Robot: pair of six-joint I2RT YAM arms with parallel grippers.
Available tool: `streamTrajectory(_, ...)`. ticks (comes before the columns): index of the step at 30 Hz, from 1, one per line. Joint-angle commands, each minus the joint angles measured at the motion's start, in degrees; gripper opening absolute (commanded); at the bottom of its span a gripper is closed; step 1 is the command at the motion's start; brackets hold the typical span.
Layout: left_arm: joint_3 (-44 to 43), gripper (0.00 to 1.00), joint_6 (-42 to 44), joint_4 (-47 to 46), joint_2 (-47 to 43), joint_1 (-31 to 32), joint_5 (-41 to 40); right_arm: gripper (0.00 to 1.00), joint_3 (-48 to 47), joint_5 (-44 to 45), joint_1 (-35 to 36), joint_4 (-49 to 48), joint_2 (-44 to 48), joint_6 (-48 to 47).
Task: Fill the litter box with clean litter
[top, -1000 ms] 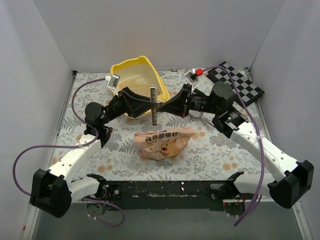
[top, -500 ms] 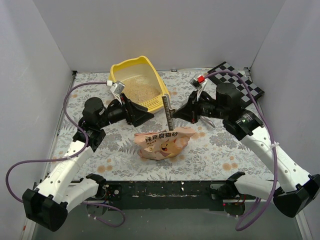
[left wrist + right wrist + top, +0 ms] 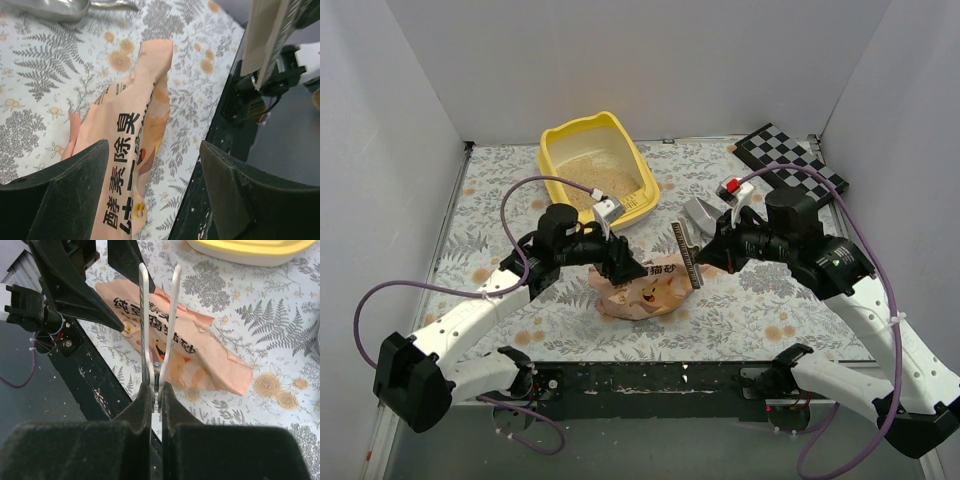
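The yellow litter box [image 3: 558,152] stands at the back of the table, with pale beige clean litter [image 3: 603,186] on its floor; its rim shows in the right wrist view [image 3: 250,249]. The crinkled orange-pink bag [image 3: 650,291] stands upright in front of it. My left gripper [image 3: 626,270] is open and empty, just above the bag [image 3: 125,135] with its jaws either side of it [image 3: 152,150]. My right gripper [image 3: 708,254] is shut on a long white bag clip [image 3: 144,315], held over the bag's right part [image 3: 200,352]; the clip's two arms stand apart.
A silver metal scoop [image 3: 700,213] lies on the floral mat right of the litter box, also in the left wrist view [image 3: 50,7]. A black-and-white checkered board [image 3: 790,160] sits at the back right. The table's black front edge [image 3: 95,385] is close below the bag.
Both grippers have moved from beside the litter box toward me, down to the bag. The right one has carried the white clip along. The left has stayed open.
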State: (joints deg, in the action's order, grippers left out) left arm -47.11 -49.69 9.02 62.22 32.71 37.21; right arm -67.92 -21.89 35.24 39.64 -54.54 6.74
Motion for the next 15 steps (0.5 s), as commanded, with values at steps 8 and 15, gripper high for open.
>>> streamTrajectory(8,1.49,0.7,13.74,3.2,2.99,7.89,-17.69,0.01,4.28,-0.96,-0.26,-0.17,4.18,-0.94)
streamTrajectory(15,3.69,0.65,13.04,1.88,3.96,9.21,-18.14,0.01,5.25,-0.43,-0.26,-1.14,2.17,-1.56)
